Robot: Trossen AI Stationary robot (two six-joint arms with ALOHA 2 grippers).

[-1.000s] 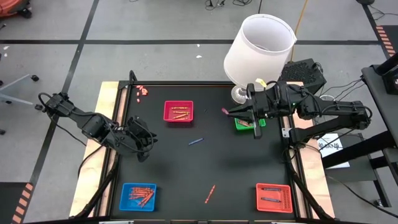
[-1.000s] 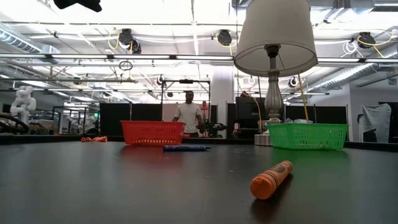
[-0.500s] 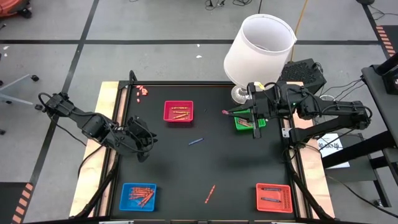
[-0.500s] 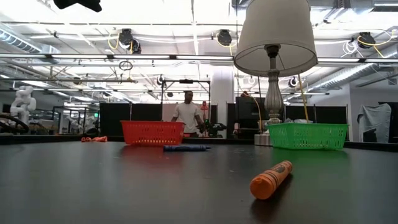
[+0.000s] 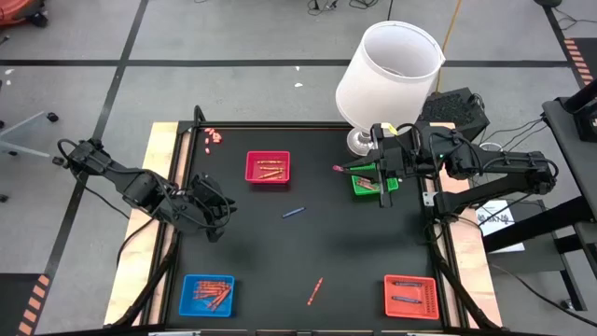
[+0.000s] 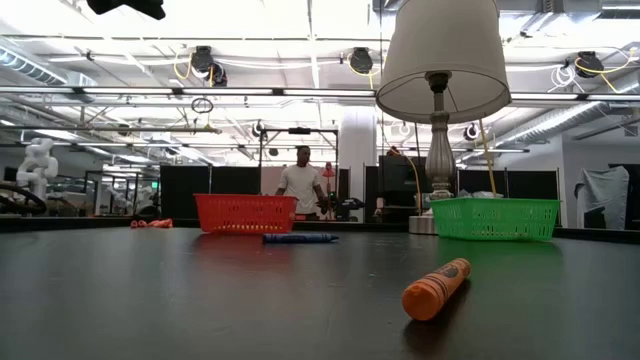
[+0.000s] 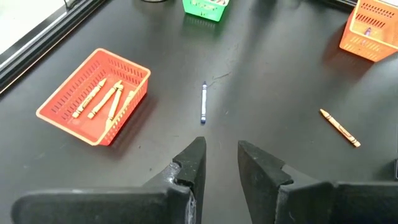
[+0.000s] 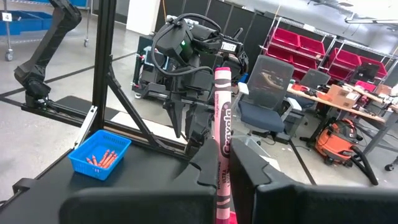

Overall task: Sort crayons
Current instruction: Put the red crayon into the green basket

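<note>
My right gripper (image 5: 353,170) hangs high over the table's far right, beside the green tray (image 5: 373,184), shut on a pink crayon (image 8: 222,118). My left gripper (image 7: 221,155) stands open above the table's left side with nothing between its fingers. A blue crayon (image 5: 295,213) lies flat mid-table and an orange crayon (image 5: 315,290) lies near the front edge. Crayons fill the red tray (image 5: 268,168), the blue tray (image 5: 208,293) and the orange-red tray (image 5: 410,296). My right gripper pinches the pink crayon's rear part (image 8: 221,182) between its two fingers. The fingers point level toward the table's left and lie along the crayon. Its free end (image 5: 338,168) juts out past the fingertips, lifted clear of the table.
A white-shaded lamp (image 5: 390,75) stands at the far right corner, just behind the green tray. A few pink crayons (image 5: 215,137) lie at the far left corner. The black tabletop (image 5: 354,243) between the trays is bare but for the blue and orange crayons. A person (image 6: 302,185) stands far off in the room.
My right gripper has rolled a little about the line it points along, and the pink crayon has turned with it. It has stayed in the same place.
</note>
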